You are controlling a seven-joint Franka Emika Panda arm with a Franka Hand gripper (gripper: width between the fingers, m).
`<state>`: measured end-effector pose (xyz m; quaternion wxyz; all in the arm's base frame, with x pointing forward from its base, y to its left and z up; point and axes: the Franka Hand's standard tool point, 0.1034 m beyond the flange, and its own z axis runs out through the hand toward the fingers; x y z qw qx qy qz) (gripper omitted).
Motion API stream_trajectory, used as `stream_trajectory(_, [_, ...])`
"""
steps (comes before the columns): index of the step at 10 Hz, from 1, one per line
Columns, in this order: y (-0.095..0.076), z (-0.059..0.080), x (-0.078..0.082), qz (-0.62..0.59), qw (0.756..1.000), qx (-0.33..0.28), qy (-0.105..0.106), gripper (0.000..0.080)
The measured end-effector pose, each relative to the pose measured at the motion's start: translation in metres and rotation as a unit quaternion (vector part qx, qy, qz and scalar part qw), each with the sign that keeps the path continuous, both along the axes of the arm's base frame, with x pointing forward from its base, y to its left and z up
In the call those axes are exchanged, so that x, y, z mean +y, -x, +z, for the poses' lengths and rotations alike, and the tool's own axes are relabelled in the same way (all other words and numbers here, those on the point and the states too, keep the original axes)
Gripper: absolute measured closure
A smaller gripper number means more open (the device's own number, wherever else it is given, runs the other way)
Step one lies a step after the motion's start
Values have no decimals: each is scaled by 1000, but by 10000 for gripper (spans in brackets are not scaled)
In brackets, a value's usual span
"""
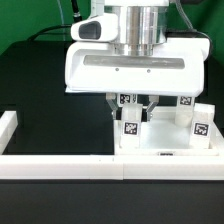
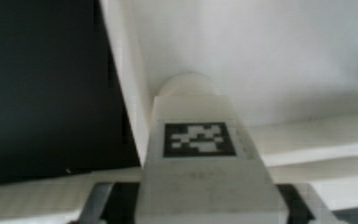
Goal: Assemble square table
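Exterior view: the gripper (image 1: 134, 106) hangs low over the white tabletop (image 1: 170, 139), which sits on the black surface (image 1: 40, 90) against the border wall (image 1: 60, 166), probably so it stays braced; the fingers (image 1: 147, 107) close on a tagged leg (image 1: 129, 116) held upright, apparently to seat it in a socket, with three more legs (image 1: 199, 121) standing nearby. Wrist view: leg (image 2: 197, 150) clamped between both fingers (image 2: 105, 203), its tip over the tabletop's rim (image 2: 247, 50); whether it has entered a socket is hidden.
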<state>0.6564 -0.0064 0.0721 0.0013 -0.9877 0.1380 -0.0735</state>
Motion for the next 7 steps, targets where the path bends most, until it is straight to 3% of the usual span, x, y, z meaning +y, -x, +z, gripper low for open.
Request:
stream_trajectory(2, [0, 0, -2, -103, 994, -5, -18, 510])
stream_trajectory(4, [0, 0, -3, -241, 969, -10, -45, 509])
stream_trajectory(7, [0, 0, -3, -356, 933, -12, -57, 509])
